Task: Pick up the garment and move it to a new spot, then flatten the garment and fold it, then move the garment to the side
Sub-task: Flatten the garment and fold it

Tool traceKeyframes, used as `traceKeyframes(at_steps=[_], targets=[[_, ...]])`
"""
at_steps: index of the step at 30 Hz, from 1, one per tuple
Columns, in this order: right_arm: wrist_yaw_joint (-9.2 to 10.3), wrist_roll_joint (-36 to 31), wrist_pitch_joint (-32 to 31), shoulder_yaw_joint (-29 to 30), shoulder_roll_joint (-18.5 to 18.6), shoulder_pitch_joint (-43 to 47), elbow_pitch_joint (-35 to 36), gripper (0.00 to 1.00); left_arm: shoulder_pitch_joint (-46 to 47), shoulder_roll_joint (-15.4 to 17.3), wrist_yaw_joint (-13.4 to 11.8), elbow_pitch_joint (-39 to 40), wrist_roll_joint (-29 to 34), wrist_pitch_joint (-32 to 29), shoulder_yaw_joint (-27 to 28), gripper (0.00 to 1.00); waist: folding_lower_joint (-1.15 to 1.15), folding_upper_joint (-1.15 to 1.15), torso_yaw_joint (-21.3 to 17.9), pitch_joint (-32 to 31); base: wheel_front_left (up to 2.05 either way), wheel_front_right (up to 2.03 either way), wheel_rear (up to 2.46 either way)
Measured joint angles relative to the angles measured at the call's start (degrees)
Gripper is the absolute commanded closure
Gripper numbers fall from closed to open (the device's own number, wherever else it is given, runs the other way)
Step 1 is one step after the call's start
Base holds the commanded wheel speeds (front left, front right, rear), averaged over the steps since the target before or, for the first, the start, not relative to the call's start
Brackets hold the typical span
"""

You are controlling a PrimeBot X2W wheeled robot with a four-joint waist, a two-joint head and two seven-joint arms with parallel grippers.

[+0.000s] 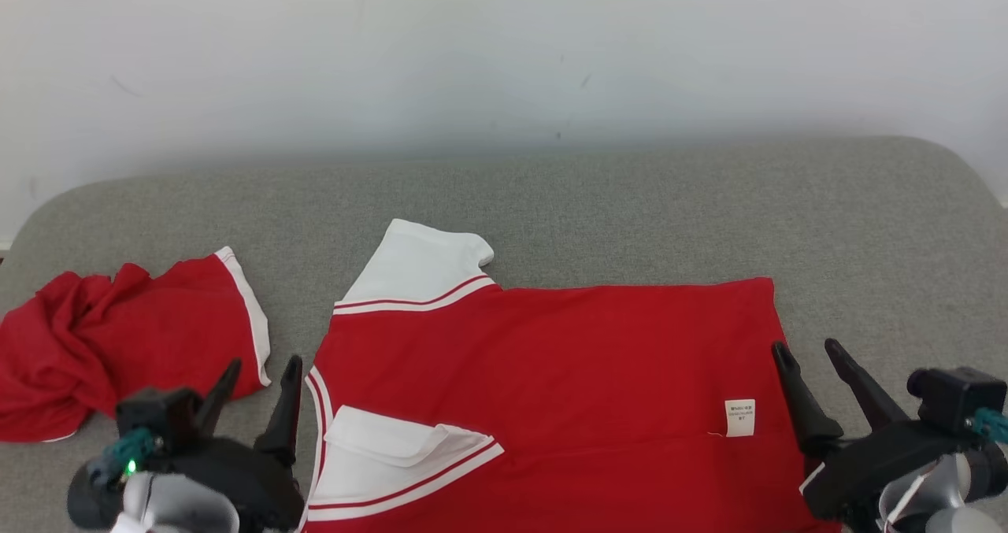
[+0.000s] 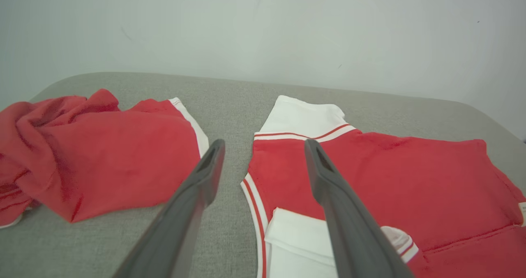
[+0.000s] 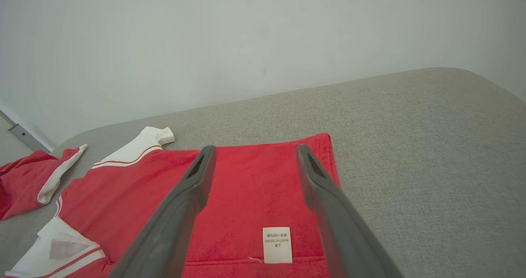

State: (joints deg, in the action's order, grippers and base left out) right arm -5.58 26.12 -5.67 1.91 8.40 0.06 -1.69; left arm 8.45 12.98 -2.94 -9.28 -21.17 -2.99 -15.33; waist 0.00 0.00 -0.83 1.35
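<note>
Head view: left pincer (image 1: 264, 362) and right pincer (image 1: 805, 346) are hovering wide open, empty, flanking the flat shirt (image 1: 551, 360) lying beside a crumpled garment (image 1: 118, 344).

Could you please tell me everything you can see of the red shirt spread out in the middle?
The red shirt is knit with white, red-striped sleeves and a white label. It lies flat on the grey cushion, one sleeve out, the nearer folded onto the body, apart from a crumpled red garment. The open right gripper stands at its hem; contact unclear.

Right gripper (image 3: 254, 148), fingers apart, over red garment (image 3: 135, 187)
</note>
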Motion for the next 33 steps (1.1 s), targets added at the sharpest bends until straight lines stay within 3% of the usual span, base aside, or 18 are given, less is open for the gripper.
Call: traceKeyframes(at_steps=[8,19,33], targets=[[-0.03,-2.76,-8.14,-3.52,3.27,-9.49,-3.74,0.0,14.87,-0.53,2.87,-6.79,-0.2,-8.13,-1.93,0.0,0.0,0.0,-0.06,3.78,0.0,0.0,0.0],[0.03,-3.97,-18.91,-6.47,5.02,-24.33,-9.71,0.0,29.92,-1.58,3.57,-18.52,-1.15,-21.09,-2.38,0.0,0.01,0.01,-1.93,9.97,0.0,0.0,0.0],[2.75,-3.88,-28.24,-7.05,3.94,-33.87,-14.63,0.0,44.49,-0.32,3.93,-27.43,0.25,-29.42,-2.65,0.0,0.01,0.01,-6.36,19.03,0.0,0.0,0.0]])
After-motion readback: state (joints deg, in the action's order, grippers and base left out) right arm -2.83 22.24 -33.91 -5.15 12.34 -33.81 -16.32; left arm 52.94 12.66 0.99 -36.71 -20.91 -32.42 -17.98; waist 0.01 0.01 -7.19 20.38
